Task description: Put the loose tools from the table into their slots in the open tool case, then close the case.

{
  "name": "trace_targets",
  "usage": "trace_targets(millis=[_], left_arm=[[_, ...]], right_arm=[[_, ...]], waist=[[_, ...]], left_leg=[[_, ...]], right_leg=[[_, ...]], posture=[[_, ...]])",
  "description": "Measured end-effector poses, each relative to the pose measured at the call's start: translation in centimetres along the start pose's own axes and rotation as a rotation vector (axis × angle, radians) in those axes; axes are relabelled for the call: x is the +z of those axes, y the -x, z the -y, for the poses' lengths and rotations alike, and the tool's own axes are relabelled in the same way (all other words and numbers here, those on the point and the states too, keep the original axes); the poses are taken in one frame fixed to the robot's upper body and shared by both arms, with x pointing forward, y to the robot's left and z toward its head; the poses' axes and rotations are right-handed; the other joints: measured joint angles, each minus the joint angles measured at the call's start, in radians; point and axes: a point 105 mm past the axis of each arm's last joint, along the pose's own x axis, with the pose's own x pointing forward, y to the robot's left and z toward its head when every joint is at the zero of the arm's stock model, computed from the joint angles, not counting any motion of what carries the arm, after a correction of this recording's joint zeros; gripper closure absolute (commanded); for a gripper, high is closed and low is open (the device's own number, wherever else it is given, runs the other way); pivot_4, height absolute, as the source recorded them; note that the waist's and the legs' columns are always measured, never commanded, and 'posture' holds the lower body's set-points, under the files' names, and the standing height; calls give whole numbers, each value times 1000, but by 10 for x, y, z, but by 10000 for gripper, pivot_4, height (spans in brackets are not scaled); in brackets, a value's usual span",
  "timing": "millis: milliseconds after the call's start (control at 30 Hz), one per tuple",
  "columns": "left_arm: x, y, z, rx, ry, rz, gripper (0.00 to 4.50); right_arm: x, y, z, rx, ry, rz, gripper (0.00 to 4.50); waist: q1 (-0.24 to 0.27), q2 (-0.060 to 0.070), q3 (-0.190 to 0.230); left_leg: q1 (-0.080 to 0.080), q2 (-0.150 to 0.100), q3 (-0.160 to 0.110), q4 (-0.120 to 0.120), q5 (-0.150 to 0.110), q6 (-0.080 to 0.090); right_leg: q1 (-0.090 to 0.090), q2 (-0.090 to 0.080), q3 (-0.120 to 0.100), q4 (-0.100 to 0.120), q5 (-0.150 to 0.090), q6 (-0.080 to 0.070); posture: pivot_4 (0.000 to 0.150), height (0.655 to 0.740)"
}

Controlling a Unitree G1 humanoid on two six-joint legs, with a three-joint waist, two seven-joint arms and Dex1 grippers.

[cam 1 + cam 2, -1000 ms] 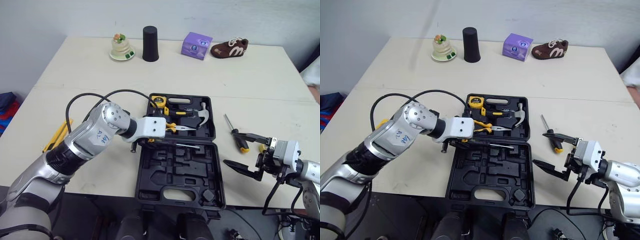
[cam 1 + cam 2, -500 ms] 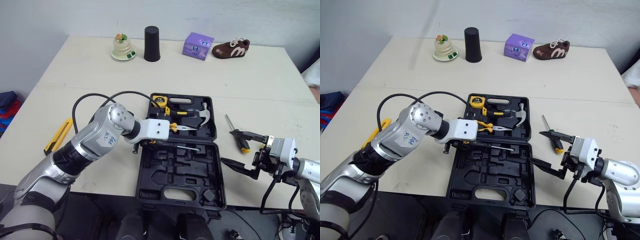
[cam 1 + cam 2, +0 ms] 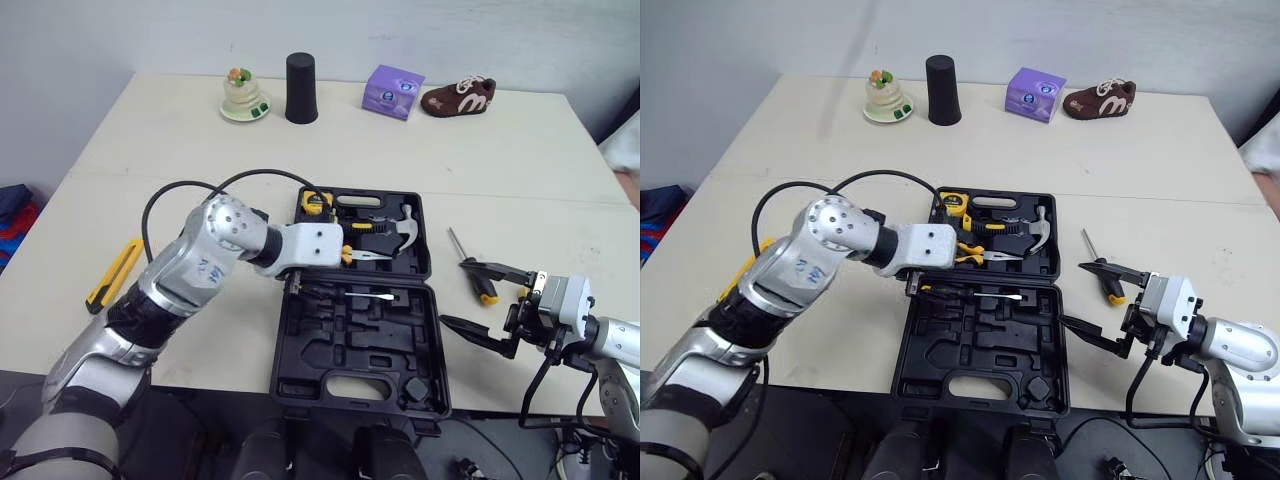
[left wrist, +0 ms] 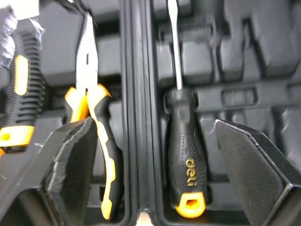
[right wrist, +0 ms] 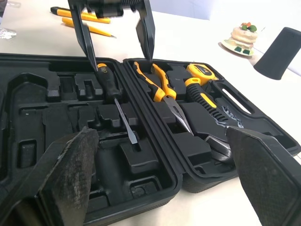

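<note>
The black tool case [image 3: 330, 352] lies open in front of me. Its far half holds a yellow tape measure [image 3: 318, 201], a hammer [image 3: 400, 232] and yellow-handled pliers [image 3: 358, 257]. A black screwdriver [image 4: 186, 141] with a yellow butt lies in a slot of the near half, just past the hinge. My left gripper [image 3: 300, 281] hovers open over its handle, fingers [image 5: 88, 37] straddling the hinge and touching nothing. To the right of the case, my right gripper [image 3: 455, 293] stands wide open and holds nothing. A second screwdriver [image 3: 472, 268] lies loose on the table beside it.
A yellow utility knife [image 3: 115, 272] lies on the table left of the case. Along the far edge stand a small cake ornament [image 3: 243, 95], a black cup [image 3: 301, 88], a purple box [image 3: 392, 91] and a brown shoe [image 3: 459, 97].
My left gripper has opened and let go of the black screwdriver, which now rests in its slot. The left arm shifted slightly toward the case. The right gripper kept still.
</note>
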Motion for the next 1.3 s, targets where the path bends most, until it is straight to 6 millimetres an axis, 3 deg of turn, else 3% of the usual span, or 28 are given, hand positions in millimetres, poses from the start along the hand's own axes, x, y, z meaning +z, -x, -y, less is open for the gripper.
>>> trace_targets(millis=[33,100,200,300,333,500,633,933,1300], left_arm=[[2,-1,2,13,31,70,8605],[6,-3,5,51,85,206,15802],[5,1,4,109,141,336,29955],[-12,1,1,196,192,370,42809],[-16,-3,2,206,218,374,44114],[-19,-15,5,241,273,408,44114],[-29,-31,20,227,333,398,44114],[-37,-42,27,191,341,340,44114],[-33,-54,26,141,396,265,44114]], right_arm=[[0,0,0,0,2,1,0],[1,-1,1,0,3,2,0],[0,-1,1,2,2,3,0],[-4,-2,3,7,-3,-3,0],[-6,0,3,4,-8,-7,0],[-9,0,2,12,-9,-11,0],[-9,0,1,16,-12,-12,0],[-8,-1,1,15,-8,-14,0],[-7,-4,-1,25,-7,-11,0]], waist=[[1,0,0],[1,0,0],[2,0,0],[2,0,0],[2,0,0],[4,0,0],[1,0,0],[2,1,0],[3,2,-2]], left_leg=[[0,0,0,0,0,0],[-1,0,-1,1,0,0],[-1,0,-1,2,0,0],[0,-1,-1,2,0,0],[1,-1,0,2,0,1],[0,-1,0,2,0,1],[0,0,0,2,0,1],[1,0,1,2,0,1],[9,-1,1,2,-1,1]], right_leg=[[0,0,0,0,0,0],[0,-1,0,0,0,0],[1,-1,0,0,0,0],[1,-1,-1,-1,0,0],[1,-1,-1,-1,0,0],[1,-1,-1,0,0,0],[0,0,-2,0,0,0],[0,-1,-1,-1,0,0],[9,-2,-1,-2,0,0]], posture=[[1500,7400],[1500,7400],[1500,7400],[1500,7400],[1500,7400],[1500,7400],[1500,7400],[1500,7400],[1500,7400]])
